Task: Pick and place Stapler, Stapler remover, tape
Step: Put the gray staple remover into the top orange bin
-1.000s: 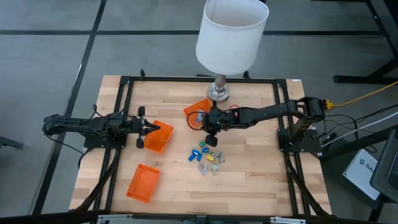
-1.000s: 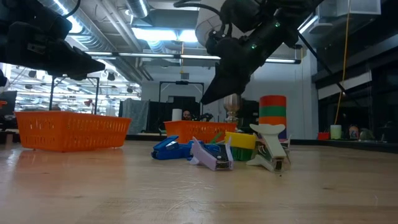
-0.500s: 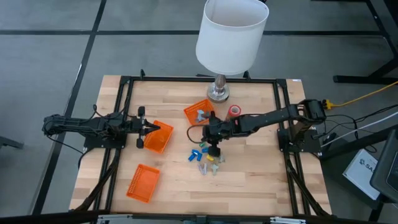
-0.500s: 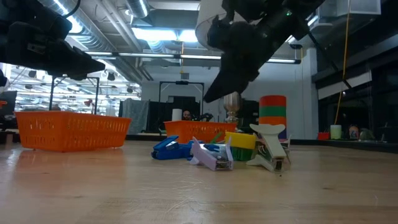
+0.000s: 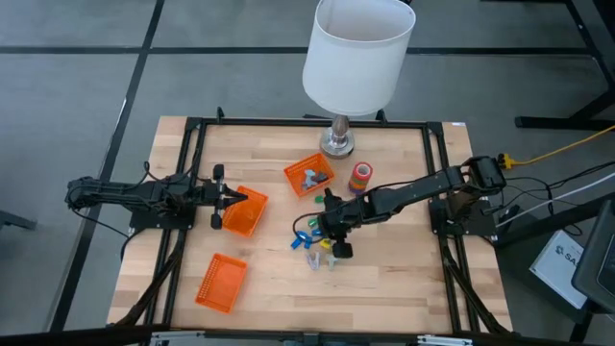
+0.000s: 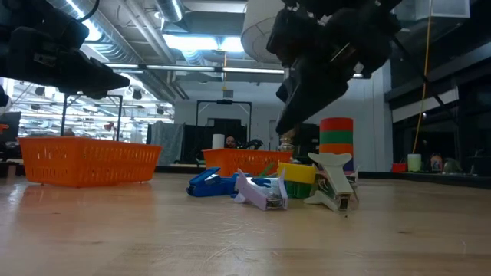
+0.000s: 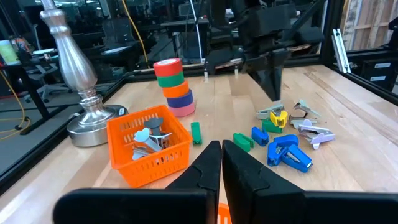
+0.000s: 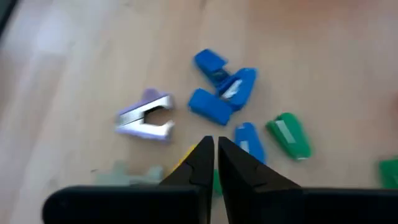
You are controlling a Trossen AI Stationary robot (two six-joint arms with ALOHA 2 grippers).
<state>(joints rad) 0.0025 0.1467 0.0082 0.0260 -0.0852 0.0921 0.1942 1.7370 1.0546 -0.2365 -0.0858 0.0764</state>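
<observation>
Right end effector [image 5: 332, 242] hovers over stapler/remover pile [image 5: 318, 245] mid-counter, fingers nearly together, empty. Tape stack [image 5: 361, 176] near lamp base [image 5: 337, 144]. You: open wider, single out one piece, descend straight. Left end effector [image 5: 233, 197] clenched over orange basket [image 5: 246, 213].

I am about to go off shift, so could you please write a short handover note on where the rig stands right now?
Left gripper: shut, empty, waiting at the table's left side by an orange basket.
Right gripper: fingers nearly together, nothing seen held, hanging over the pile of small staplers and removers mid-table.
Tape stack: upright beside the lamp base.
Done: the small basket near the lamp holds a few removers.
Left: the loose pile, including the blue staplers and a purple remover, and the tape. The basket at the table's front left looks empty.
</observation>
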